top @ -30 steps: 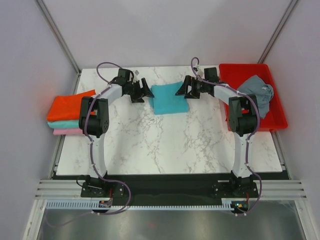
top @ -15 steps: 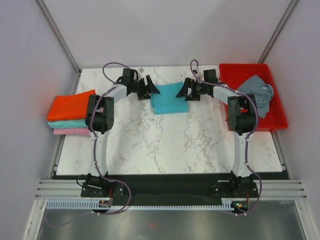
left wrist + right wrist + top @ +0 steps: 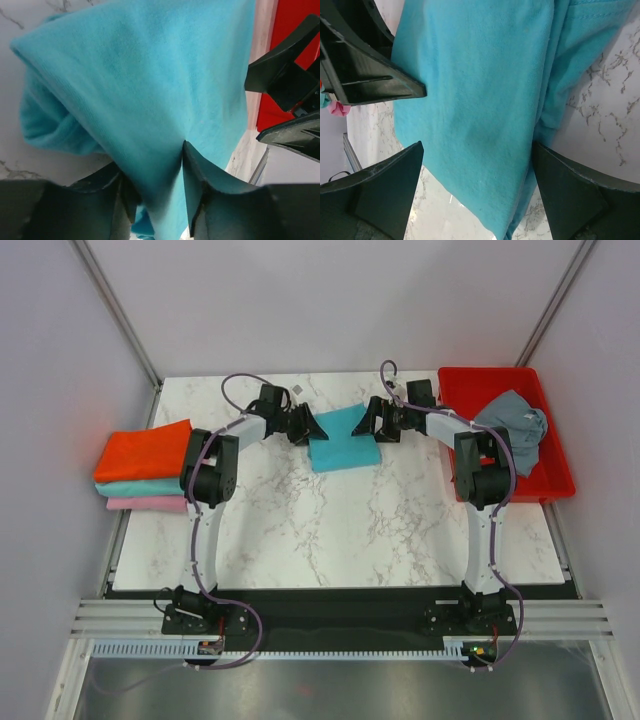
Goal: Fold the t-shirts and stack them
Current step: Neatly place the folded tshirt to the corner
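Note:
A folded turquoise t-shirt (image 3: 342, 439) lies at the back middle of the table. My left gripper (image 3: 305, 427) is at its left edge. In the left wrist view its jaws (image 3: 157, 185) are closed on a fold of the turquoise t-shirt (image 3: 150, 90), which fills the gap between them. My right gripper (image 3: 368, 422) stands open at the shirt's right edge, its fingers straddling the cloth (image 3: 480, 100) without pressing it. Folded orange-red (image 3: 145, 450), teal (image 3: 135, 487) and pink (image 3: 140, 505) t-shirts are stacked at the left table edge. A slate grey t-shirt (image 3: 515, 425) lies crumpled in the tray.
The red plastic tray (image 3: 555, 475) stands at the back right, beside the right arm. Grey walls close in the table on three sides. The two grippers face each other across the turquoise shirt, a short way apart.
My left gripper has moved right onto the turquoise shirt's left edge and its jaws have narrowed onto the cloth. The right gripper has stayed open in place.

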{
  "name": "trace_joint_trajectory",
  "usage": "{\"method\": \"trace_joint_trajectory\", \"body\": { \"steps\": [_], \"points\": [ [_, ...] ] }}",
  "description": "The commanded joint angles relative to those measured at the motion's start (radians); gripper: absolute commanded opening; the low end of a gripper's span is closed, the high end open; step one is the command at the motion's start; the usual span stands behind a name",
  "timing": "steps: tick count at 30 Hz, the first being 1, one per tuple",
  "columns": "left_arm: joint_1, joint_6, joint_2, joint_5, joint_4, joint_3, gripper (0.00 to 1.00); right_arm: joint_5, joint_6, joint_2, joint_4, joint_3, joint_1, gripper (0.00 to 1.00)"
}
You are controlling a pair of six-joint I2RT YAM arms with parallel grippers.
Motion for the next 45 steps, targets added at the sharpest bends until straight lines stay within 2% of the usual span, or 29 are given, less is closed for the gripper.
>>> {"method": "trace_joint_trajectory", "body": {
  "steps": [1, 3, 4, 5, 9, 13, 17, 24, 29, 33, 38, 42, 45],
  "points": [
    [-0.020, -0.021, 0.029, 0.020, -0.015, -0.009, 0.42, 0.005, 0.000, 0.011, 0.001, 0.013, 0.008, 0.98],
    [-0.020, -0.008, 0.025, 0.015, -0.015, -0.003, 0.37, 0.006, -0.001, 0.005, 0.001, 0.009, 0.006, 0.98],
    [-0.020, 0.001, 0.012, 0.015, -0.016, -0.002, 0.22, 0.006, -0.003, 0.000, 0.001, 0.005, 0.006, 0.98],
    [-0.018, 0.027, 0.004, 0.013, -0.023, 0.000, 0.14, 0.006, -0.007, -0.006, 0.000, 0.002, 0.006, 0.98],
    [-0.014, 0.146, -0.066, 0.000, -0.100, 0.018, 0.02, 0.005, -0.033, -0.061, -0.006, -0.002, -0.006, 0.98],
    [-0.010, 0.350, -0.172, -0.088, -0.293, 0.037, 0.02, 0.026, -0.095, -0.132, -0.041, 0.008, -0.029, 0.98],
    [-0.004, 0.530, -0.307, -0.224, -0.412, 0.020, 0.02, 0.042, -0.122, -0.192, -0.051, -0.001, -0.058, 0.98],
    [0.002, 0.757, -0.589, -0.508, -0.561, -0.139, 0.02, 0.023, -0.115, -0.226, -0.045, -0.008, -0.113, 0.98],
    [0.068, 0.904, -0.802, -0.582, -0.645, -0.290, 0.02, -0.004, -0.095, -0.219, -0.035, 0.010, -0.130, 0.98],
    [0.182, 0.966, -0.916, -0.591, -0.728, -0.344, 0.02, -0.021, -0.092, -0.213, -0.026, -0.002, -0.132, 0.98],
    [0.230, 1.064, -1.027, -0.681, -0.774, -0.385, 0.02, -0.038, -0.058, -0.218, 0.021, -0.050, -0.135, 0.98],
    [0.259, 1.091, -1.064, -0.772, -0.782, -0.350, 0.02, -0.053, -0.017, -0.222, 0.067, -0.085, -0.137, 0.98],
    [0.298, 1.107, -1.061, -0.775, -0.789, -0.290, 0.02, -0.064, -0.011, -0.218, 0.078, -0.085, -0.135, 0.98]
  ]
}}
